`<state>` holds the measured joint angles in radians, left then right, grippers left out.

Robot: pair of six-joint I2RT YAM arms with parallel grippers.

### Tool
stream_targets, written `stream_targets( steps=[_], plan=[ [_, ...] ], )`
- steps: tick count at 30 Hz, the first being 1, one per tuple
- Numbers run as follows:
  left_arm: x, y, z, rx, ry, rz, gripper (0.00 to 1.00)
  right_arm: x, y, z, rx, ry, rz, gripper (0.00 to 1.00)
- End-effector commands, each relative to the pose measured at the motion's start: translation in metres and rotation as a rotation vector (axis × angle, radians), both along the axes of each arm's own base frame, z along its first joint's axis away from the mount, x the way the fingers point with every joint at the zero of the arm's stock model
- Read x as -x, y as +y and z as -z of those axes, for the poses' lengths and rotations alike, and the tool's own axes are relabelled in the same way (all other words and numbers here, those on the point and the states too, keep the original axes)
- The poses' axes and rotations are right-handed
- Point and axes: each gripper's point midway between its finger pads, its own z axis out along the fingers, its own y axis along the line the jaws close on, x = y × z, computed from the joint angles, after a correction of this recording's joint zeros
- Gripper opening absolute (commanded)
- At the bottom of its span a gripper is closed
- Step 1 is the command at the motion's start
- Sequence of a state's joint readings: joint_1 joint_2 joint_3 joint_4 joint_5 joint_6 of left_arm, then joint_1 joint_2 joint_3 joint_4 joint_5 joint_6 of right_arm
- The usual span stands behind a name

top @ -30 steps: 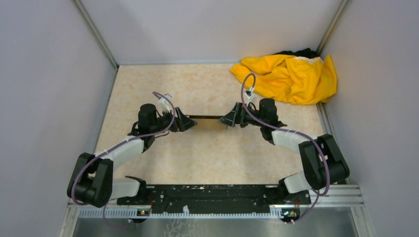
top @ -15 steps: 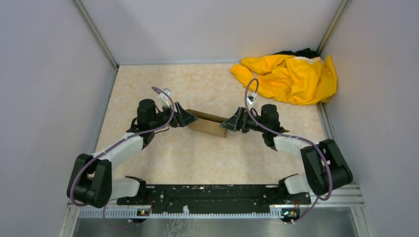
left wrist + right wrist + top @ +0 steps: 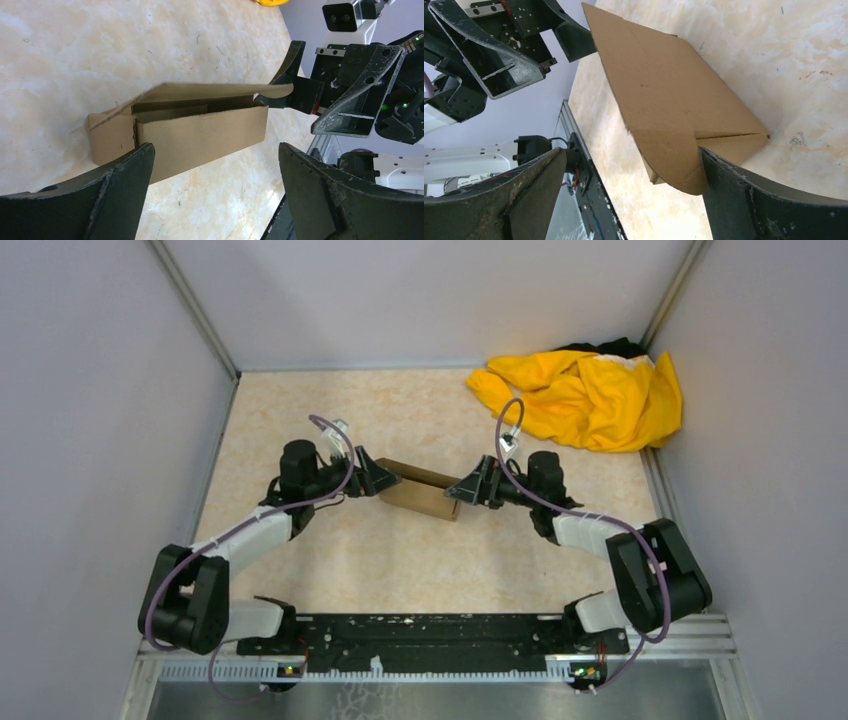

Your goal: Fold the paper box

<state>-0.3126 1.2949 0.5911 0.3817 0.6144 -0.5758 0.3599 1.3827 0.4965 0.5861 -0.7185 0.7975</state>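
Three grey walls (image 3: 100,390) close in a beige marbled table (image 3: 420,570). The paper box (image 3: 421,493) lies near its middle, between the left gripper (image 3: 378,481) and the right gripper (image 3: 460,488). Both have their jaws spread wide and clamp nothing. A yellow cloth (image 3: 585,395) is in the far right corner.

Robot lab test cell, plain grey walls (image 3: 90,390), marble-look table (image 3: 420,560), aluminium mounting rail (image 3: 690,638)

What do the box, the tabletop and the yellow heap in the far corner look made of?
The paper box: plain brown cardboard, matte, with raw cut edges and fold creases. The tabletop: smooth, beige, marble-patterned surface, possibly laminate or stone; hard to tell. The yellow heap: soft cloth, judging by its rumpled folds.
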Motion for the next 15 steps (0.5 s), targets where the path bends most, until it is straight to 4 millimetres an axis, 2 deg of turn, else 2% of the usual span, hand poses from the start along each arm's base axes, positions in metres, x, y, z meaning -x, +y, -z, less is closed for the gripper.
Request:
stream_targets(
  steps=[1,8,15],
  plan=[
    [-0.010,-0.007,-0.016,0.024,-0.051,0.018,0.99,-0.010,0.007,-0.014,-0.022,-0.063,-0.006,0.99],
    [-0.020,-0.012,-0.018,0.026,-0.051,0.020,0.99,-0.020,0.006,-0.010,0.002,-0.057,-0.003,0.99],
    [-0.027,-0.014,-0.032,0.021,-0.082,0.023,0.99,-0.025,-0.010,-0.011,0.066,-0.085,0.007,0.99]
  ],
)
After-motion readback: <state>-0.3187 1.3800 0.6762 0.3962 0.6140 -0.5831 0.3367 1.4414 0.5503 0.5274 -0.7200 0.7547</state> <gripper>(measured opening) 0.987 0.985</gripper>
